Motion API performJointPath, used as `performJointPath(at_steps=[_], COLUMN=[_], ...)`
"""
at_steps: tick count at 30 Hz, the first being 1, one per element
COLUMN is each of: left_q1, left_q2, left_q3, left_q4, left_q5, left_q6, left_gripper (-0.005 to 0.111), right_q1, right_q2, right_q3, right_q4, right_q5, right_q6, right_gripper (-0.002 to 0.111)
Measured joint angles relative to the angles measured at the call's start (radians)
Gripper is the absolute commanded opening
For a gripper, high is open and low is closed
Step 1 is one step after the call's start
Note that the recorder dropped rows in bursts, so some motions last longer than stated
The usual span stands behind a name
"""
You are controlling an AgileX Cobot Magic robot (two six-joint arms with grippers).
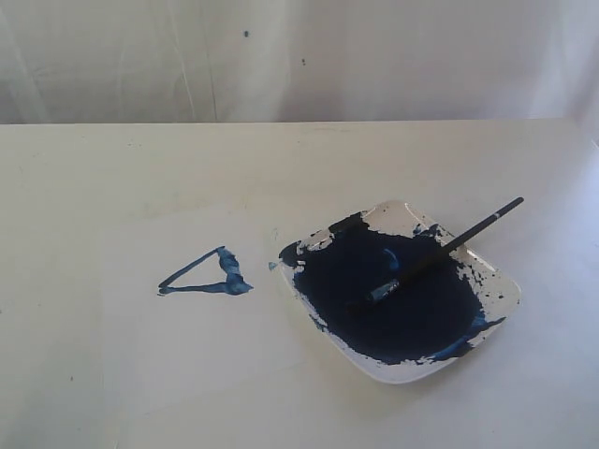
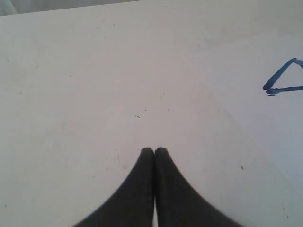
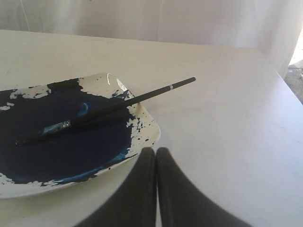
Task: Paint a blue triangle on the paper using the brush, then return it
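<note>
The right gripper (image 3: 155, 150) hung with its jaws pressed together and held nothing, just beside the rim of the paint dish (image 3: 150, 135). The brush (image 3: 109, 109) lay apart from it across the dish, bristles in the dark-blue pool and handle end jutting past the rim. The left gripper (image 2: 154, 150) was likewise closed and empty over the bare table (image 2: 71, 94). The blue triangle (image 2: 280, 73) sat on the paper (image 2: 251, 113), well apart from it.
</note>
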Motion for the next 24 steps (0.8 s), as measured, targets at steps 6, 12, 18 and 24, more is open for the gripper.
performJointPath(at_steps=[6,12,18,24], left_q1=[0.000,0.000,0.000,0.000], left_q2=[0.000,0.000,0.000,0.000], left_q3=[0.000,0.000,0.000,0.000], left_q4=[-0.013,-0.021,-0.021,-0.022], left_q5=[-0.001,-0.001,-0.001,-0.001], left_q6=[-0.016,-0.031,-0.033,-0.033], left_gripper=[0.000,0.000,0.000,0.000], right_q1=[0.000,0.000,0.000,0.000], right_q2=[0.000,0.000,0.000,0.000], right_q3=[0.000,0.000,0.000,0.000], right_q4=[0.000,0.000,0.000,0.000], right_q5=[0.000,0.000,0.000,0.000], right_q6=[0.000,0.000,0.000,0.000], right_gripper=[0.000,0.000,0.000,0.000])
